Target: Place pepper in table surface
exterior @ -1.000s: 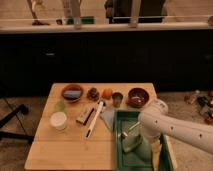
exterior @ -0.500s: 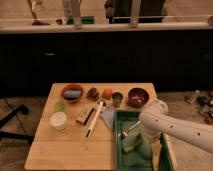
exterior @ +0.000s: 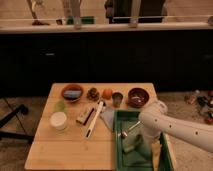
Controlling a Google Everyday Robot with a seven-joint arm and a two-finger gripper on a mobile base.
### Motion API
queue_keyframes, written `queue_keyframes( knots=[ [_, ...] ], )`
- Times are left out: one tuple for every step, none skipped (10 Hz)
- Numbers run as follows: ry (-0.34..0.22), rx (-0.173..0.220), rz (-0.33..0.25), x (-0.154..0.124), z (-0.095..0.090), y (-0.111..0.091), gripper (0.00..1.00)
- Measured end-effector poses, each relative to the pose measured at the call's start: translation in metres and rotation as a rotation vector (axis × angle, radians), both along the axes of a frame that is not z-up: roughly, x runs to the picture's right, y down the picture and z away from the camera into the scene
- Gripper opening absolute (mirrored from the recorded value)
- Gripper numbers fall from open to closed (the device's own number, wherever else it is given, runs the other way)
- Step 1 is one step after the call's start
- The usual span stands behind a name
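Note:
The table surface is a light tan slatted wooden top. A dark green tray lies on its right part. A pale green elongated shape, which looks like the pepper, lies inside the tray. My white arm comes in from the right. Its gripper hangs down into the tray, right at the pepper. I cannot tell whether it touches the pepper. A metallic spoon-like item lies in the tray just left of the gripper.
Along the table's back stand a brown bowl, a dark lumpy item, an orange, a small cup and a dark red bowl. A white tub, a tan block and a white stick lie mid-table.

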State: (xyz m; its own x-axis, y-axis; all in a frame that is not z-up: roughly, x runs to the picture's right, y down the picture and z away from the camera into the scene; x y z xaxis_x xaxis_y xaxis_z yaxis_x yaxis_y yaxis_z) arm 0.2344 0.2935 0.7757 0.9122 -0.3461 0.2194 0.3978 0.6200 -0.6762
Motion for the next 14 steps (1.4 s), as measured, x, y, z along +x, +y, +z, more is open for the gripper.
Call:
queue_keyframes(
  knots=[
    [-0.002,0.018,0.001,-0.001,-0.005,-0.002,0.8],
    [-0.005,0.043,0.0,-0.002,-0.014,-0.005,0.8],
    [-0.002,0.061,-0.007,-0.003,-0.021,-0.007,0.8],
    [-0.009,0.087,-0.019,-0.012,-0.028,-0.011,0.8],
    [-0.013,0.097,-0.028,-0.016,-0.03,-0.012,0.8],
    [-0.019,0.106,-0.031,-0.019,-0.033,-0.013,0.8],
    [-0.04,0.107,-0.024,-0.025,-0.035,-0.013,0.8],
    [-0.065,0.104,-0.015,-0.03,-0.036,-0.014,0.8],
    [-0.089,0.097,-0.005,-0.034,-0.037,-0.014,0.8],
    [-0.111,0.091,0.003,-0.039,-0.038,-0.012,0.8],
    [-0.132,0.086,0.007,-0.045,-0.038,-0.012,0.8],
    [-0.141,0.084,0.006,-0.049,-0.037,-0.011,0.8],
    [-0.15,0.08,0.01,-0.053,-0.036,-0.01,0.8],
    [-0.153,0.075,0.014,-0.056,-0.035,-0.008,0.8]
  ],
)
